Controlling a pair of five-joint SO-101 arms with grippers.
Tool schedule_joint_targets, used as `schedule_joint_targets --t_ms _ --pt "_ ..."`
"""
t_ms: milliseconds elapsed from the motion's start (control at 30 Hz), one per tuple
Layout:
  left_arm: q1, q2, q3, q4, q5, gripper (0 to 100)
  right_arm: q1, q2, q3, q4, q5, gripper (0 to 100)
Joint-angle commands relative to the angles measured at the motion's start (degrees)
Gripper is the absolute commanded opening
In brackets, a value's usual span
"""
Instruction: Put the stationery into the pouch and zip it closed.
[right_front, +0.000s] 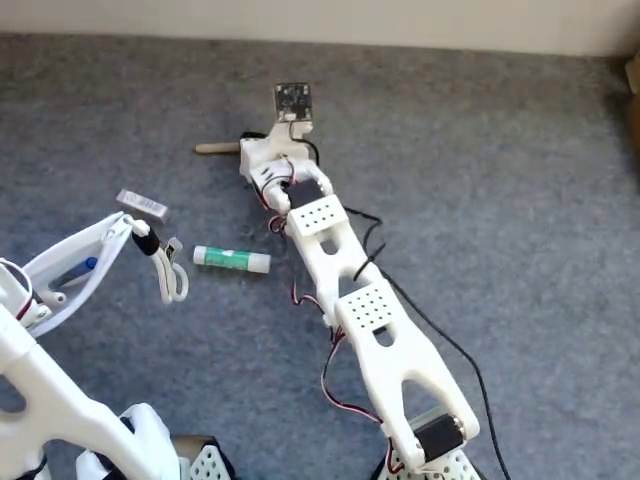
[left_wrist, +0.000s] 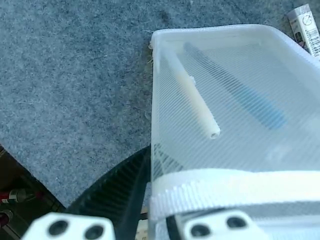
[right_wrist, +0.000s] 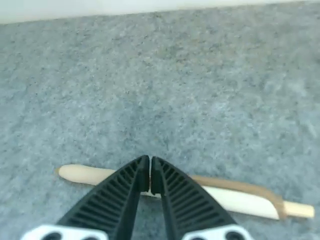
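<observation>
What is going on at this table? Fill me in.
The left claw grips the mesh pouch, which looks open and has a cream pen and a blue pen inside. The right claw is shut, tips down at a tan-clipped pen on the grey carpet. A glue stick and a small white box lie loose near the pouch.

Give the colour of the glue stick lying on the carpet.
The glue stick is green and white; the high view shows it best.
</observation>
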Motion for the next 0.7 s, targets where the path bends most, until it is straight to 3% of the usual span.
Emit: schedule_joint_targets --t_ms 0,333,500,667 --pt "0.57 1.01 1.27 0.26 0.53 1 0.48 0.13 -4.00 -0.57 -0.18 1.5" --pt "0.75 1.01 1.80 0.26 0.53 1 0.22 -5.32 -5.49 30.99 0.00 1.5" --pt "0.75 1.01 1.80 0.26 0.53 1 0.22 -12.00 -5.58 39.78 -0.26 1.5" --pt "0.75 1.01 1.80 0.26 0.53 1 0.22 -17.01 -5.58 41.71 -0.26 1.5"
